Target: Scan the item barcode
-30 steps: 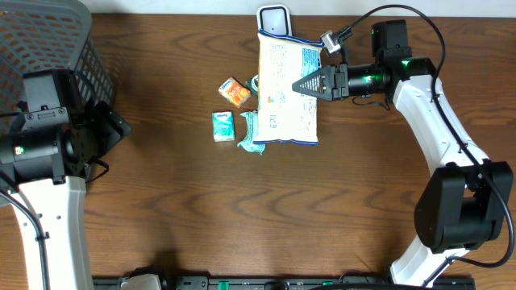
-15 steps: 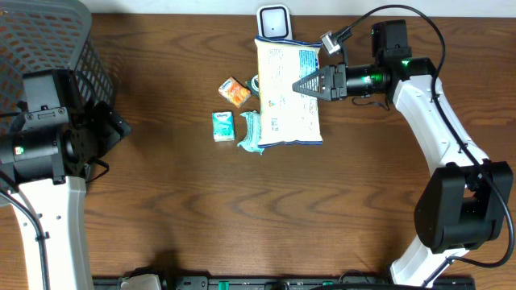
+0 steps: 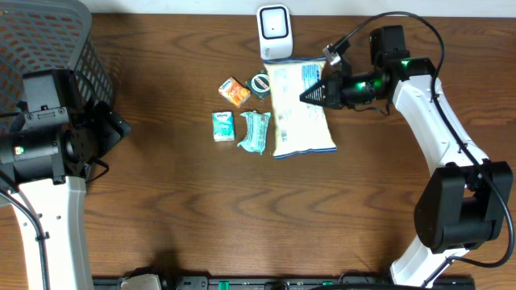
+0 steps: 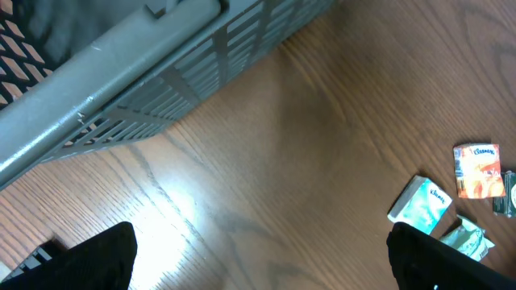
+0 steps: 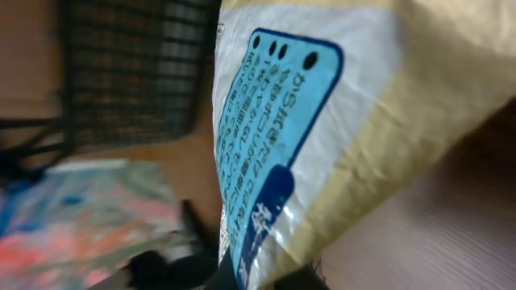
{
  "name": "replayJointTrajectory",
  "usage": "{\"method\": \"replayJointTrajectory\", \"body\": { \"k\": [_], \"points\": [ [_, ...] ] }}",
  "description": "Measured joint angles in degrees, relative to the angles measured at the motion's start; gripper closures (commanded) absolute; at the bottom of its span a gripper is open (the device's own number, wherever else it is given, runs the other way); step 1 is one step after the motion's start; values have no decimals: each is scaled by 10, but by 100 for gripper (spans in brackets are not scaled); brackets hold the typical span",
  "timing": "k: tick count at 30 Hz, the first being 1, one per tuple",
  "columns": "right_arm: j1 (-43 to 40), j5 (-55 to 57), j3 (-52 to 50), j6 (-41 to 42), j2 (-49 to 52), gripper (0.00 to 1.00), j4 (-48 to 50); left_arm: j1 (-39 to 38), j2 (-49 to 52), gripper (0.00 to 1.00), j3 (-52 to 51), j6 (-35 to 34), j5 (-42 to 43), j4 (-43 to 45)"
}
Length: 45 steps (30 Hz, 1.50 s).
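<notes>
snack bag [image 3: 302, 121] pinched by right gripper [image 3: 306, 97], shifted right off scanner [image 3: 274, 22]; left gripper [image 4: 260, 238] spread wide.

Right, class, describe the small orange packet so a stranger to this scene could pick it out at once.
In the overhead view, find the white scanner at the top edge of the table, then the big snack bag below it. Left of that bag lie small items; the orange packet is the only orange one, just above the teal packet.
</notes>
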Motion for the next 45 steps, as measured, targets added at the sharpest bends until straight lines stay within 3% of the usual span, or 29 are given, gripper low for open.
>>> {"method": "replayJointTrajectory", "body": {
  "k": [9,12,17,19,20,21,31,42,43,45],
  "points": [
    [0,154,-34,-15,0,98,-11,0,0,2,0,0,0,0],
    [0,187,-47,-21,0,86,-10,0,0,2,0,0,0,0],
    [0,220,-85,-28,0,77,5,0,0,3,0,0,0,0],
    [0,226,-109,-29,0,60,19,0,0,2,0,0,0,0],
    [0,229,-122,-28,0,43,26,0,0,2,0,0,0,0],
    [0,232,-135,-28,0,38,36,0,0,2,0,0,0,0],
    [0,268,-198,-6,0,18,83,0,0,3,0,0,0,0],
    [0,264,-259,55,-3,33,178,0,0,2,0,0,0,0],
    [0,263,-265,59,-7,40,188,0,0,2,0,0,0,0],
    [0,254,-277,66,-9,65,207,0,0,2,0,0,0,0]
  ]
}}
